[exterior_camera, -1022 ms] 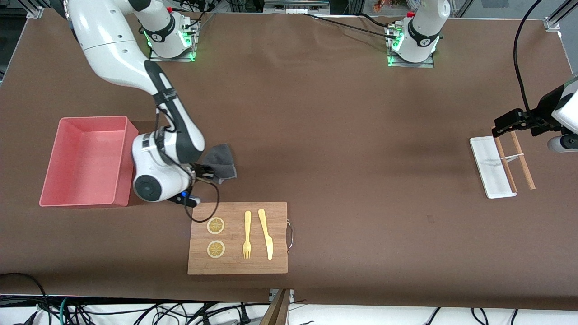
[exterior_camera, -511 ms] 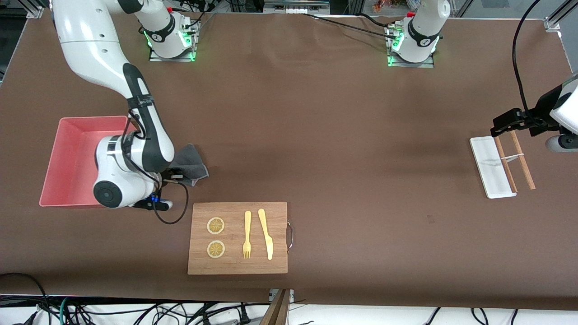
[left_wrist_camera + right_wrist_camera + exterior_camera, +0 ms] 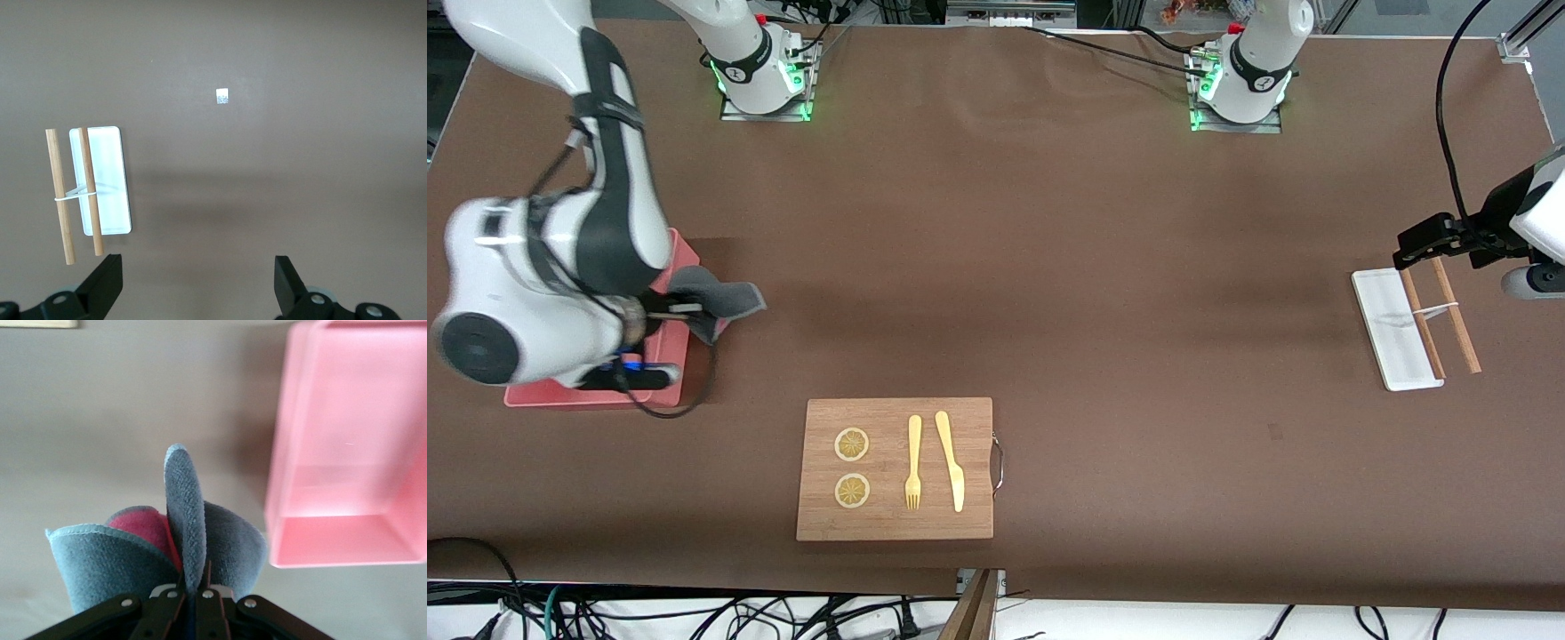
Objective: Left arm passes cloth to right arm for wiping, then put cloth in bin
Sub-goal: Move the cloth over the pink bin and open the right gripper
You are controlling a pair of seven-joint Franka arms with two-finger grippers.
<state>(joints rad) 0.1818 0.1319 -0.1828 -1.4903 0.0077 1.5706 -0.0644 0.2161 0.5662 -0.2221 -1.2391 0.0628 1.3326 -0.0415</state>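
Observation:
My right gripper (image 3: pixel 674 311) is shut on the dark grey cloth (image 3: pixel 725 300), which hangs folded in the air above the wall of the pink bin (image 3: pixel 676 267) that faces the table's middle. The arm hides most of the bin in the front view. In the right wrist view the cloth (image 3: pixel 183 513) bulges out from my right gripper (image 3: pixel 190 590), with the pink bin (image 3: pixel 347 453) beside it. My left gripper (image 3: pixel 1409 253) is open and empty, up in the air over the white tray at the left arm's end; the left wrist view shows its fingers (image 3: pixel 100 287) spread wide.
A wooden board (image 3: pixel 895 468) with two lemon slices, a yellow fork (image 3: pixel 913 462) and a yellow knife (image 3: pixel 951 460) lies near the front edge. A flat white tray (image 3: pixel 1394 331) with two wooden chopsticks (image 3: pixel 1449 316) lies at the left arm's end, also in the left wrist view (image 3: pixel 107 180).
My right arm has carried the cloth from beside the board toward the right arm's end, up above the bin's wall. The left arm has not moved.

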